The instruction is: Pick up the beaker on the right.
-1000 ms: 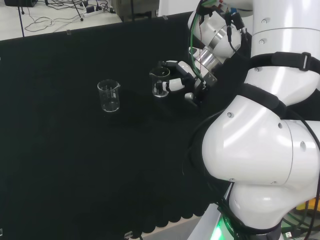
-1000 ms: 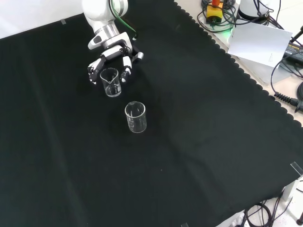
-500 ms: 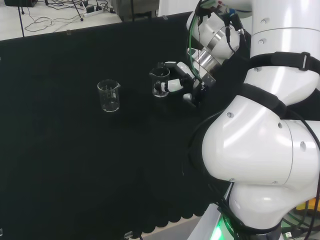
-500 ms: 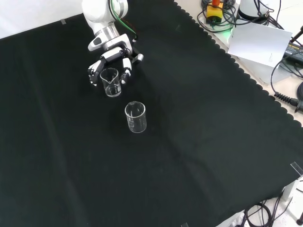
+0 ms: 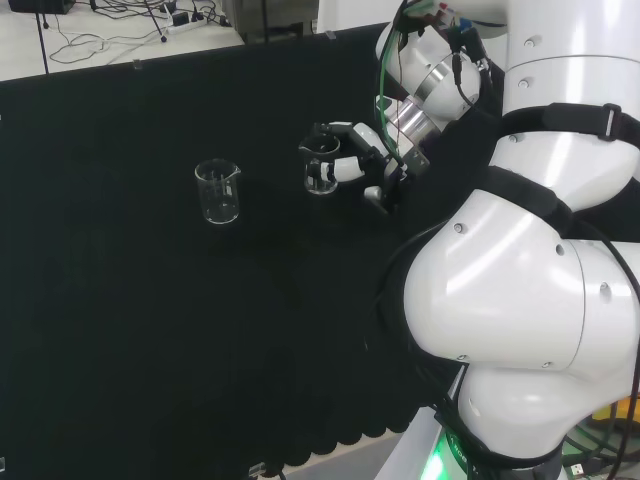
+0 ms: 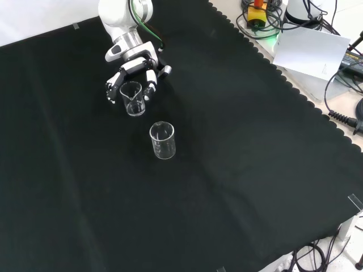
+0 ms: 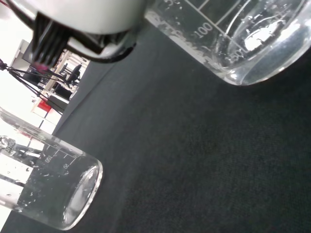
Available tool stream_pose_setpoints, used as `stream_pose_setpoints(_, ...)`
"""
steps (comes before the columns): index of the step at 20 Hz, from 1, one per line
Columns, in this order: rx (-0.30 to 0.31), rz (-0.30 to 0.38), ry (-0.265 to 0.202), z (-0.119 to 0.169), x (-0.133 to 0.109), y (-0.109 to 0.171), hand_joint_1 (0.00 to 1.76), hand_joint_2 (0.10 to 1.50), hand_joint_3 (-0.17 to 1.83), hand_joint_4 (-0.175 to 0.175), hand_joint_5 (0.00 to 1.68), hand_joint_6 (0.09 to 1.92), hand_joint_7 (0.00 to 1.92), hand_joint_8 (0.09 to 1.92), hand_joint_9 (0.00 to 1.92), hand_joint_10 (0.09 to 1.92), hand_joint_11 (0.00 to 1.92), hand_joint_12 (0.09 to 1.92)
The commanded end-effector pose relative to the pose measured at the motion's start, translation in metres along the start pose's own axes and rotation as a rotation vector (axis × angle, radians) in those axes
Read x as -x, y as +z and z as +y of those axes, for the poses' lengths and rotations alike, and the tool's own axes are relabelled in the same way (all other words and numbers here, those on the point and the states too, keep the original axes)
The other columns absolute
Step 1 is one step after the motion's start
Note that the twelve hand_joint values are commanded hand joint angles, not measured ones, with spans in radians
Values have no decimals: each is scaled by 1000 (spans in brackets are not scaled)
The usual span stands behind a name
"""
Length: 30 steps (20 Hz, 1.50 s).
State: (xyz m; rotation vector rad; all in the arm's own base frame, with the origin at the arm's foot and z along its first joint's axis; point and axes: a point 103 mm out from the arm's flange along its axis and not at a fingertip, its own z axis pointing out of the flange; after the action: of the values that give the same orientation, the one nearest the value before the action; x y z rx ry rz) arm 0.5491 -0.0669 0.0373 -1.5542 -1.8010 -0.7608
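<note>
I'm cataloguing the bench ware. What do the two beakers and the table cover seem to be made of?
Both beakers: clear glass or plastic, glossy, see-through with printed scale marks; which one is unclear. Cover: matte black woven cloth with a scalloped edge.

In the front view, bare cloth (image 6: 249,147) lies all round; the second beaker (image 6: 163,140) stands near the hand (image 6: 135,71).

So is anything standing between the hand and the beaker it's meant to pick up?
Nothing visible. The hand already has its fingers curled around the right beaker, seen from the head view. The other beaker stands apart on the black cloth, to the left in that view.
</note>
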Motion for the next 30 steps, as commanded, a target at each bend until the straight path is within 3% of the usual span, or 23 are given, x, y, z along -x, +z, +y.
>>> stream_pose_setpoints(1,12,-8,3,0,-1,0,925,522,581,-73,579,98,432,735,576,617,183,1357)
stream_pose_setpoints(3,27,-16,15,0,-2,0,994,529,619,-69,633,210,487,716,634,589,191,1360)
stream_pose_setpoints(6,53,-5,53,0,-1,0,1131,560,729,-62,806,691,683,694,823,537,322,1333)
stream_pose_setpoints(8,74,18,90,1,0,0,1146,759,525,-72,988,850,795,701,932,517,403,1316)
stream_pose_setpoints(9,83,33,104,1,0,1,1238,789,471,-82,1035,889,922,757,1078,510,516,1278)
stream_pose_setpoints(11,92,47,112,2,0,-1,1357,775,475,-98,1085,916,1089,820,1258,496,677,1200)
stream_pose_setpoints(15,78,4,73,8,-13,-12,1425,608,732,-164,1112,892,1242,797,1401,550,984,1014)
stream_pose_setpoints(16,69,-15,58,9,-17,-17,1422,664,637,-170,1128,847,1205,802,1368,582,1017,981)
stream_pose_setpoints(18,59,-45,31,11,-26,-25,1415,775,440,-175,1150,768,1153,792,1317,616,1055,930)
stream_pose_setpoints(20,49,-76,7,11,-34,-32,1413,811,370,-175,1163,732,1143,776,1307,617,1071,909)
stream_pose_setpoints(30,-19,-191,-45,0,-76,-49,1412,816,358,-175,1170,717,1148,761,1305,623,1091,897)
